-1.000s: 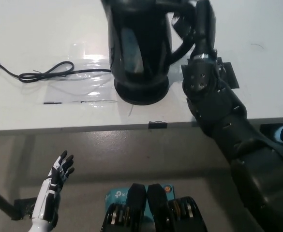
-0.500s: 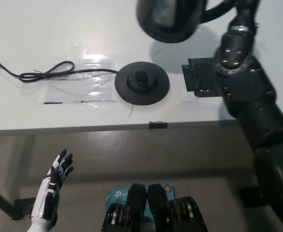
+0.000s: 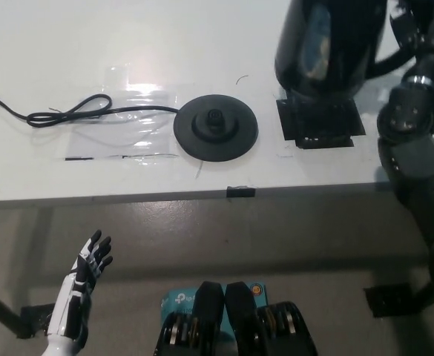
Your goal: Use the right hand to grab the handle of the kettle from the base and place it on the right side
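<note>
One kettle [image 3: 328, 48] hangs just left of the gripping right hand [image 3: 417, 37].

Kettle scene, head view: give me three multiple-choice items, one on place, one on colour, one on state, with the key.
1. Where is the kettle?
A. on the base
B. over the black square mark, right of the base
C. on the floor

2. What colour is the cord?
A. white
B. red
C. black

3. How is the left hand?
A. open, low beside the table
B. shut on the kettle
C. shut on the cord

Key: B, base stands bare; C, dark line on white; A, fingers spread, holding nothing.
</note>
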Controlling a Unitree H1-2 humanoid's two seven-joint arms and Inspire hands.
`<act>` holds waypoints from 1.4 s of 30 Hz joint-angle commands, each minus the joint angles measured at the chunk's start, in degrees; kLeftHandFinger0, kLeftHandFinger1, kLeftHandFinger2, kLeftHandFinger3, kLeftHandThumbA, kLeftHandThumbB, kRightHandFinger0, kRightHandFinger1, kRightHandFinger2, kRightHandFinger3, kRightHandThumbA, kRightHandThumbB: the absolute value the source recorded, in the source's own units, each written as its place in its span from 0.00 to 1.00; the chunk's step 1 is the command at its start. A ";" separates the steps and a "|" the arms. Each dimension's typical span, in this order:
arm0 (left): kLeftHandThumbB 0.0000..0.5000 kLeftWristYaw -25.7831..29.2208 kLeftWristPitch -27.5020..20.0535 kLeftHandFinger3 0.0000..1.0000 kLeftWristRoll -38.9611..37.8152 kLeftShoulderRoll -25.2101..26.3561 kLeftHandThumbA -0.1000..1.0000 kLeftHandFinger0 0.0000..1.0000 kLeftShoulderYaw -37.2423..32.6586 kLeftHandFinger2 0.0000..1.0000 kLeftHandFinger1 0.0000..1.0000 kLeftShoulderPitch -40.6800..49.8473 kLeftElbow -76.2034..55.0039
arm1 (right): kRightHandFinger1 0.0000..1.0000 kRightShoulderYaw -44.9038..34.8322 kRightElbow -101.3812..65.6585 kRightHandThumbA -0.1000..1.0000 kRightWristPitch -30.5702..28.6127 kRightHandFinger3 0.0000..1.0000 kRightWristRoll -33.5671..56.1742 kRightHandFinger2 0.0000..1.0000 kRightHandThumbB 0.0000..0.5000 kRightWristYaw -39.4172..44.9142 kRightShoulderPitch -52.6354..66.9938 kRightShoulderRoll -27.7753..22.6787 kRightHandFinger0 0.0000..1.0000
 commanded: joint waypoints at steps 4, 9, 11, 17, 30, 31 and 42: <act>1.00 -0.66 -2.71 1.00 -0.33 0.45 1.00 1.00 0.23 1.00 1.00 0.69 -0.61 | 0.04 2.06 0.50 0.00 -5.40 0.62 0.17 0.53 0.17 -3.79 -1.29 -1.39 0.00; 1.00 -0.60 -2.84 1.00 -0.40 0.38 1.00 1.00 0.27 1.00 1.00 0.36 -0.34 | 0.02 6.36 1.90 0.00 -5.40 0.55 -1.85 0.50 0.15 -7.57 0.12 -1.21 0.00; 1.00 -0.54 -2.62 1.00 -0.22 0.37 1.00 1.00 0.21 1.00 1.00 0.40 -0.50 | 0.07 7.74 1.83 0.00 -5.40 0.62 -1.53 0.57 0.14 -7.44 1.28 -0.68 0.00; 1.00 -0.41 -2.59 1.00 0.16 0.63 1.00 1.00 0.28 1.00 1.00 0.32 -0.72 | 0.99 16.26 5.93 0.56 -5.40 1.00 -7.67 1.00 0.68 -6.24 3.38 0.36 0.91; 1.00 -0.76 -3.35 1.00 -0.27 0.99 1.00 1.00 0.67 1.00 1.00 -0.03 -0.22 | 1.00 21.10 -6.94 0.87 -5.40 1.00 -6.78 1.00 1.00 6.91 9.13 -4.15 1.00; 1.00 -0.74 -3.37 1.00 -0.29 0.98 1.00 1.00 0.70 1.00 1.00 -0.07 -0.22 | 1.00 21.38 -10.25 0.82 -5.40 1.00 -6.97 1.00 1.00 6.76 10.29 -4.98 1.00; 1.00 -0.89 -2.88 1.00 -0.47 1.04 1.00 1.00 0.83 1.00 1.00 -0.35 -0.57 | 1.00 17.88 -29.61 0.83 -5.40 1.00 -4.94 1.00 1.00 12.98 18.36 -7.82 1.00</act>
